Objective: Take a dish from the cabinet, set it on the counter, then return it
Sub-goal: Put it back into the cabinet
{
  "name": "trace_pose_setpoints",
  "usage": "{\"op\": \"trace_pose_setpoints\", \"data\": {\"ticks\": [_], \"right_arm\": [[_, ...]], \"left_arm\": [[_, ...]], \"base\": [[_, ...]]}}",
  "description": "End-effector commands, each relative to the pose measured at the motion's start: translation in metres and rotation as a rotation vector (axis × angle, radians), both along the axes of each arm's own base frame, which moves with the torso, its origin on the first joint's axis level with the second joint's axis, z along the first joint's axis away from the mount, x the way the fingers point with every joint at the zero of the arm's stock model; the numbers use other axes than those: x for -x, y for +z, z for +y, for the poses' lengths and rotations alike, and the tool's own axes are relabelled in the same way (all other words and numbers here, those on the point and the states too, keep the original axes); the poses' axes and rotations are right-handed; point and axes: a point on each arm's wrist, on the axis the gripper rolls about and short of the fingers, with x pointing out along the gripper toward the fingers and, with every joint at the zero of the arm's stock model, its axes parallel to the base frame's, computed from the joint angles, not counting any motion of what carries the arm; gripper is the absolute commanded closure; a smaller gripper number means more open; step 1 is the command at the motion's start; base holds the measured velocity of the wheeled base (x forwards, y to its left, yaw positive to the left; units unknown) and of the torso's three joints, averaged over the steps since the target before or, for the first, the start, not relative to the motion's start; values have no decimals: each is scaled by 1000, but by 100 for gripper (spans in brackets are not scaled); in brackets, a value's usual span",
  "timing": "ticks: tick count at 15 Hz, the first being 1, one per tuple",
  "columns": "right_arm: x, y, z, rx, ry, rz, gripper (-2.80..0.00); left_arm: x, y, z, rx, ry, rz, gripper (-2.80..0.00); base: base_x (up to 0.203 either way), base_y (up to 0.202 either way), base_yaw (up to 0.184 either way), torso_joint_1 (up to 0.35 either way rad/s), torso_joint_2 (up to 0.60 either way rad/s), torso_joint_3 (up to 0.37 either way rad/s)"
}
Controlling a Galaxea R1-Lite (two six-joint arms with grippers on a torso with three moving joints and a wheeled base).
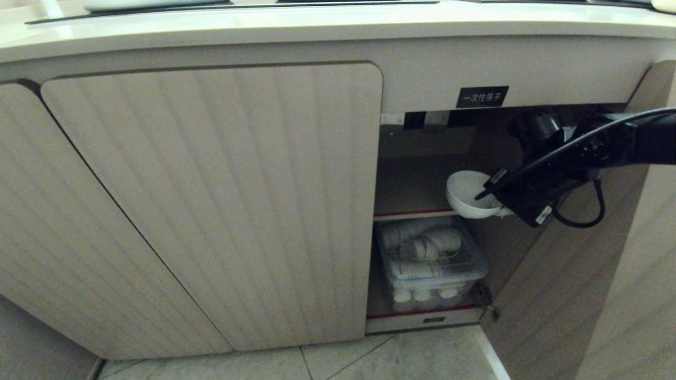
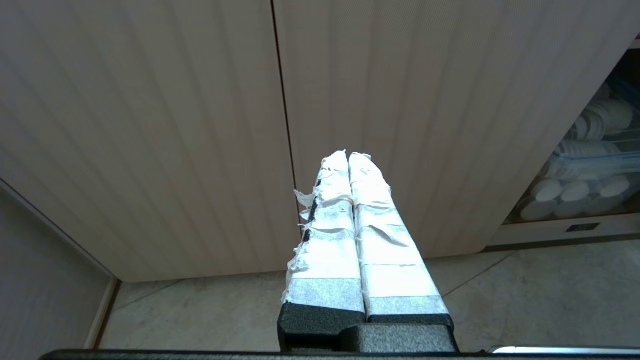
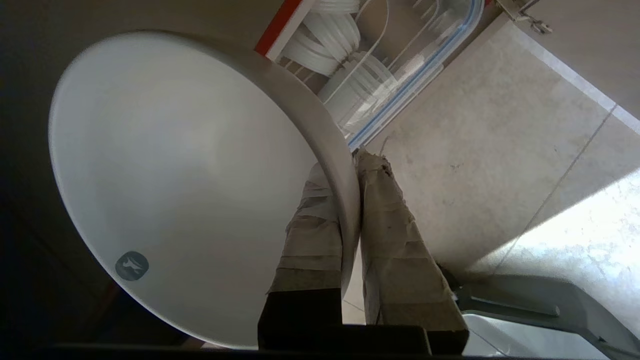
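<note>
Cabinet (image 1: 211,200) right bay open | right gripper (image 3: 350,210) fingers pinch dish (image 3: 175,185) rim | cup bin (image 1: 433,264) below

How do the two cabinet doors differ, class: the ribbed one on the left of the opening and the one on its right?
The left door is shut, flat against the cabinet; the right door is swung open, showing the shelves. The left door shows its full rounded-corner face; the right door is partly cut off by the frame. Both are beige and vertically ribbed.
</note>
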Motion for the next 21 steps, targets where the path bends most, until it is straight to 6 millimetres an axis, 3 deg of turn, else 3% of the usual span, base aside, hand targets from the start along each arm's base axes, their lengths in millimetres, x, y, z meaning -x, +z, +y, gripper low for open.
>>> {"op": "trace_pose_setpoints", "data": {"ticks": [1, 9, 14, 21], "right_arm": [[-8, -4, 1, -2, -6, 13, 0], [-27, -19, 5, -41, -5, 66, 0], [-40, -16, 8, -64, -3, 74, 0], [-46, -25, 9, -60, -4, 88, 0]], "left_arm": [[0, 0, 0, 0, 1, 0, 0], [0, 0, 0, 0, 1, -1, 0], [0, 0, 0, 0, 1, 0, 0], [0, 0, 0, 0, 0, -1, 0]], "base": [[0, 0, 0, 0, 0, 0], [0, 0, 0, 0, 0, 0], [0, 0, 0, 0, 0, 0], [0, 0, 0, 0, 0, 0]]}}
